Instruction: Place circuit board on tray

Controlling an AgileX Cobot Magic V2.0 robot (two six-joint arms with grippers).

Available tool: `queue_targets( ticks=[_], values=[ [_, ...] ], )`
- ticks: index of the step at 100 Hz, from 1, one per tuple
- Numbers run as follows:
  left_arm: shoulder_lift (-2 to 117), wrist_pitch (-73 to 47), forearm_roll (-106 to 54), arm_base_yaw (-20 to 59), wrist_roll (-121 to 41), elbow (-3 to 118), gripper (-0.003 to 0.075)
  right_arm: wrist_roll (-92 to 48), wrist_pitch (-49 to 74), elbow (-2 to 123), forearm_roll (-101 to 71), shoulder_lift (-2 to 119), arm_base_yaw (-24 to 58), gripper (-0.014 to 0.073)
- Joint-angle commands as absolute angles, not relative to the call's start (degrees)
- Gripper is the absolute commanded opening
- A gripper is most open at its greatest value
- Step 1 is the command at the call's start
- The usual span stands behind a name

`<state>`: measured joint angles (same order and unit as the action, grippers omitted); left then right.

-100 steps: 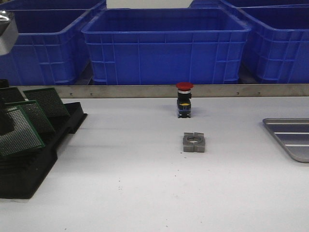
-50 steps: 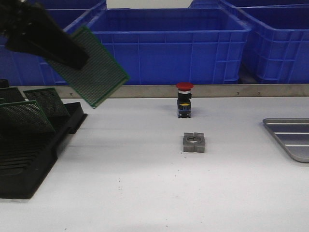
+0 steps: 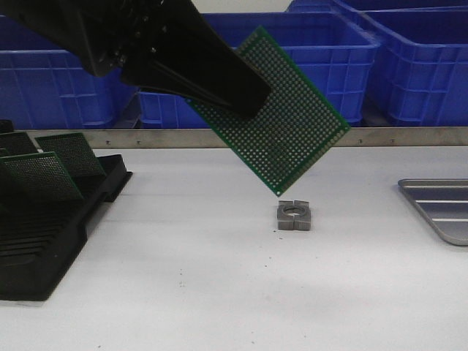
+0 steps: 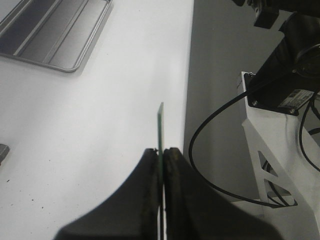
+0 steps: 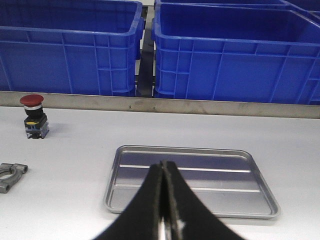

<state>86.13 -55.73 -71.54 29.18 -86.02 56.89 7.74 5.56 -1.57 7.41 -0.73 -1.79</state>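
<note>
My left gripper [image 3: 245,95] is shut on a green perforated circuit board [image 3: 289,121], carried tilted high over the middle of the table. Seen edge-on from the left wrist, the circuit board [image 4: 160,125] sticks out past the left gripper [image 4: 161,150], whose jaws pinch it. The silver-grey tray [image 3: 439,208] lies at the table's right edge, cut off by the frame. The tray [image 5: 190,180] shows in the lower middle of the right wrist view, with nothing on it, just beyond my right gripper [image 5: 163,163], which is shut on nothing. The tray [image 4: 55,32] also shows in the left wrist view.
A black slotted rack [image 3: 44,241] with more green boards [image 3: 44,175] stands at the left. A grey metal clamp block [image 3: 294,216] lies mid-table beneath the held board. A red push button [image 5: 34,116] stands near the back rail. Blue bins [image 3: 409,58] line the back.
The left arm lifted a board out of the rack, then swung it right and toward the camera; it now hides the red button in the front view.
</note>
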Motion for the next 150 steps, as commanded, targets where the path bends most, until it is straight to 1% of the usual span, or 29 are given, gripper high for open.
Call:
queue_targets(
  ticks=[1,9,16,31,43,48,69,80,89,96,103,120,125,129,150],
  values=[
    [84.47,-56.4,-75.71,29.72,-85.54,58.54,-0.0017,7.51,-0.89,-1.62,7.98,-1.73,-2.2,-0.0067],
    [84.47,-56.4,-75.71,29.72,-85.54,58.54,-0.0017,7.76,-0.56,-0.32,7.98,-1.73,-2.1,-0.0067],
    [84.47,-56.4,-75.71,29.72,-85.54,58.54,-0.0017,7.76,2.56,2.25,7.98,-1.69,-2.08,-0.0067],
    [84.47,-56.4,-75.71,29.72,-85.54,58.54,-0.0017,7.76,15.22,10.43,7.78,0.51,-2.08,-0.0067],
    [84.47,-56.4,-75.71,29.72,-85.54,58.54,-0.0017,7.76,25.48,17.2,7.78,5.65,-2.08,-0.0067],
    [84.47,-56.4,-75.71,29.72,-85.54,58.54,-0.0017,7.76,27.97,19.72,7.78,7.89,-2.08,-0.0067],
    [84.47,-56.4,-75.99,29.72,-85.54,58.54,-0.0017,7.71,29.19,26.59,4.87,16.49,-2.08,-0.0067],
    [84.47,-56.4,-76.03,29.72,-85.54,58.54,-0.0017,7.47,30.39,28.46,0.36,21.74,-2.03,-0.0067],
    [84.47,-56.4,-76.03,29.72,-85.54,58.54,-0.0017,4.62,31.52,29.67,-4.27,26.58,-2.03,-0.0054],
    [84.47,-56.4,-76.03,29.72,-85.54,58.54,-0.0017,0.43,32.35,30.62,-8.69,30.06,-2.03,-0.0004],
    [84.47,-56.4,-76.03,29.72,-85.54,58.54,-0.0017,-4.64,32.82,31.5,-14.47,33.2,-2.03,0.0084],
    [84.47,-56.4,-76.03,29.72,-85.54,58.54,-0.0017,-20.15,34.73,33.14,-32.02,39.52,-2.03,0.0391],
    [84.47,-56.4,-76.03,29.72,-85.54,58.54,-0.0017,-27.07,36.08,33.77,-37.3,41.38,-2.03,0.045],
    [84.47,-56.4,-76.03,29.72,-85.54,58.54,-0.0017,-31.8,37.46,34.46,-41.83,42.51,-2.03,0.0471],
    [84.47,-56.4,-76.03,29.72,-85.54,58.54,-0.0017,-62.8,52.19,38.71,-62.1,50.39,-0.72,0.047]
  ],
)
